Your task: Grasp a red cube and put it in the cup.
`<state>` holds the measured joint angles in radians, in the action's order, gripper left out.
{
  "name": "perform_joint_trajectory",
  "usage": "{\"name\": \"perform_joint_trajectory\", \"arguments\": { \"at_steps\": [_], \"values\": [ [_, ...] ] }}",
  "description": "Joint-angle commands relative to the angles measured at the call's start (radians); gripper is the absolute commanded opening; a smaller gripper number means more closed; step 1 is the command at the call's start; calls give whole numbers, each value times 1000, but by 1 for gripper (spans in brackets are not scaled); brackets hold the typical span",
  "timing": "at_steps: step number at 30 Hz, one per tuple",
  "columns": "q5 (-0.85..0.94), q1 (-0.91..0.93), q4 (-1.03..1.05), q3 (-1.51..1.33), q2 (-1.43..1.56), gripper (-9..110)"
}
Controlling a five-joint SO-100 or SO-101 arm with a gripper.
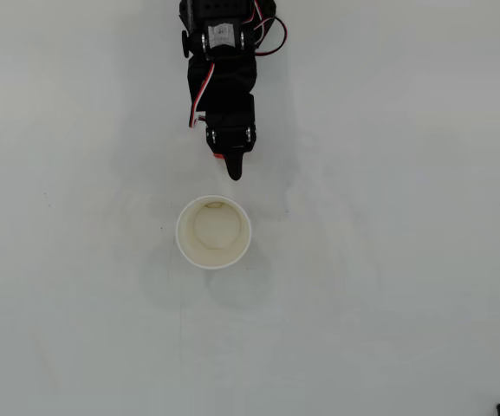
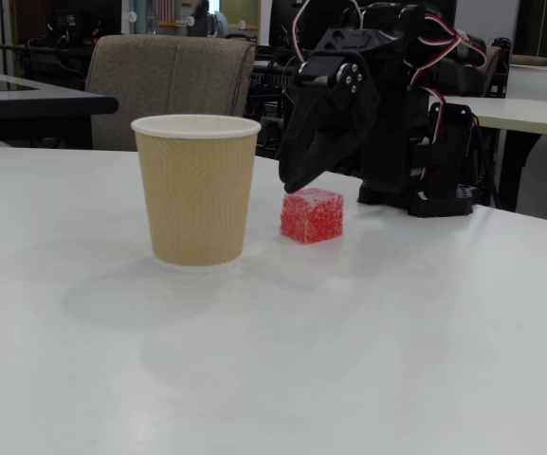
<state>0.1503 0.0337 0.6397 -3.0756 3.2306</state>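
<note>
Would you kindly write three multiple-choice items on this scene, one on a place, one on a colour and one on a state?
1. Where is the red cube in the fixed view?
A. inside the cup
B. on the table, right of the cup
C. held in the air by the claw

2. What colour is the cup's outer wall in the fixed view?
A. tan
B. blue
C. green

3. What is the state of the cup in the overhead view?
A. tipped on its side
B. upright and holding the cube
C. upright and empty

Answers:
1 B, the cube rests on the table beside the cup, under the claw.
2 A, the ribbed wall is tan below a white rim.
3 C, the overhead view shows only a bare cream inside.
</note>
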Motion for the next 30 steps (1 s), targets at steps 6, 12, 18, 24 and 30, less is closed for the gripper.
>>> {"name": "perform_joint_trajectory", "arguments": {
  "at_steps": [6,12,18,24,30],
  "values": [
    [3,3,-14,-71,15,2],
    [3,3,-14,-71,15,2],
    [-3,9,-12,-71,15,2],
    [31,25,-18,-71,15,2],
    [295,60,-178,-71,15,2]
  ]
}}
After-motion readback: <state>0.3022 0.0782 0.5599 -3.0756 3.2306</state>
